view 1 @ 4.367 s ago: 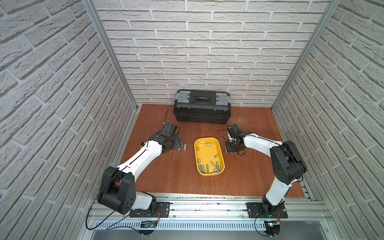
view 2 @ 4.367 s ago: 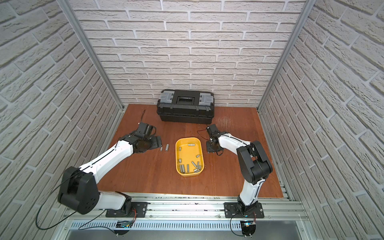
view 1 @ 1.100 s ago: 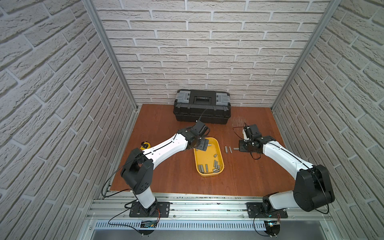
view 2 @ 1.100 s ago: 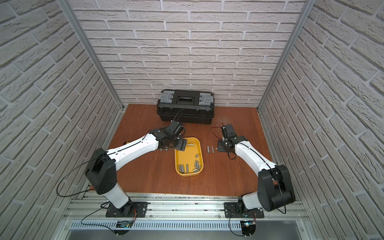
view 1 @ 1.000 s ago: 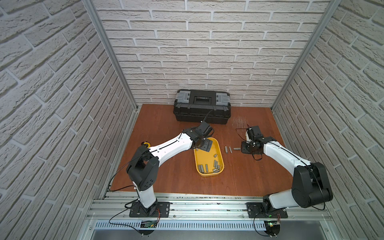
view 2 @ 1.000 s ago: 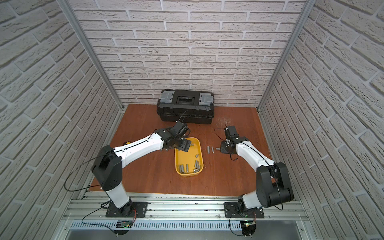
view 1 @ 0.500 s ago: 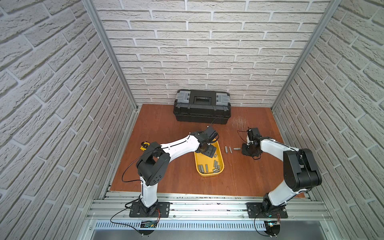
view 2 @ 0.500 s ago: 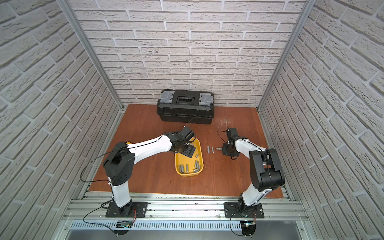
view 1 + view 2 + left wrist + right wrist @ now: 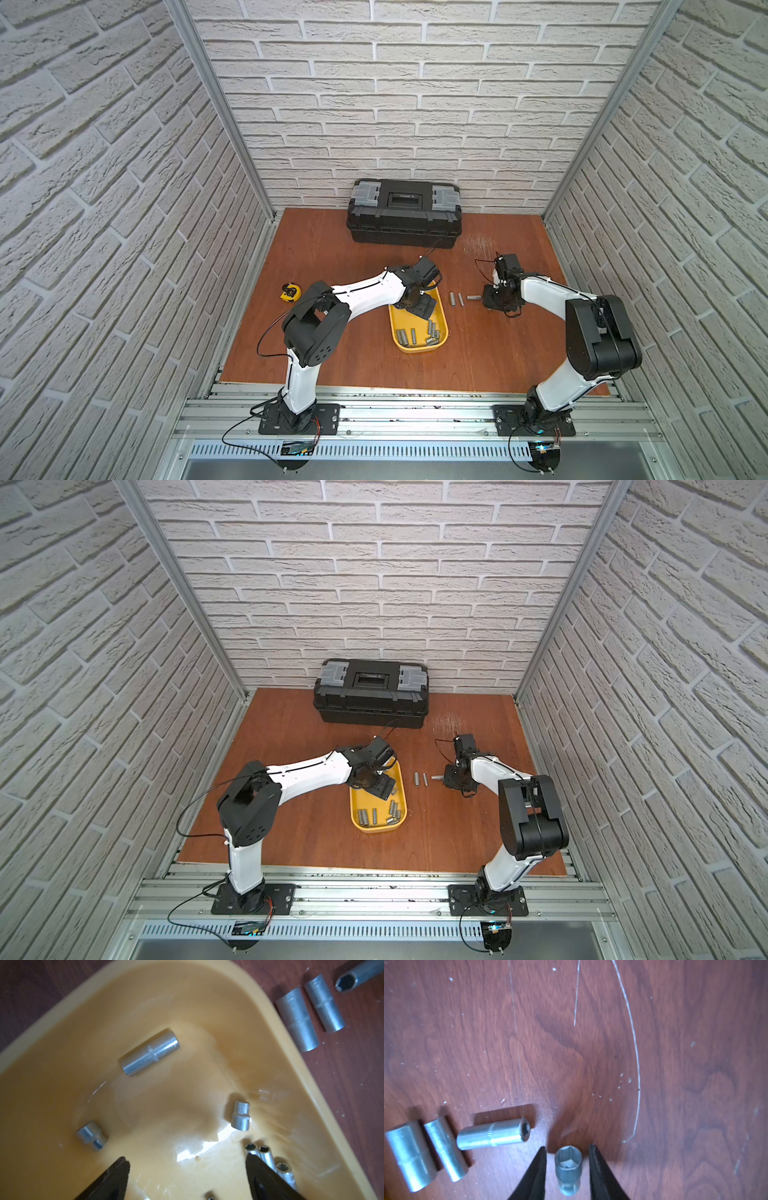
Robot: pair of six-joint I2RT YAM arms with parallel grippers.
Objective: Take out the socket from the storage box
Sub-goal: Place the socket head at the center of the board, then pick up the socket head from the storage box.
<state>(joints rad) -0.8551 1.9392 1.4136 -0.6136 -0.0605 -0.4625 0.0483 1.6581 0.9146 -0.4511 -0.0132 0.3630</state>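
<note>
Unloading looks underway; right gripper [image 9: 567, 1146], slightly parted, flanks a socket [image 9: 568, 1165] on the table [image 9: 591, 1043]; left gripper [image 9: 186, 1157], wide over the tray [image 9: 187, 1022], must drop and pinch another.

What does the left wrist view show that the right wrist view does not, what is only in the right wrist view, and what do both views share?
Only the left wrist view: the shallow yellow plastic tray with silver metal sockets inside, for example one long socket, and the open left gripper over it.
Only the right wrist view: a short silver socket standing with its hexagonal opening up between the parted fingers of the right gripper, with gaps on both sides, and long pale scratches.
Both: three long silver sockets lying on the brown wooden table.
</note>
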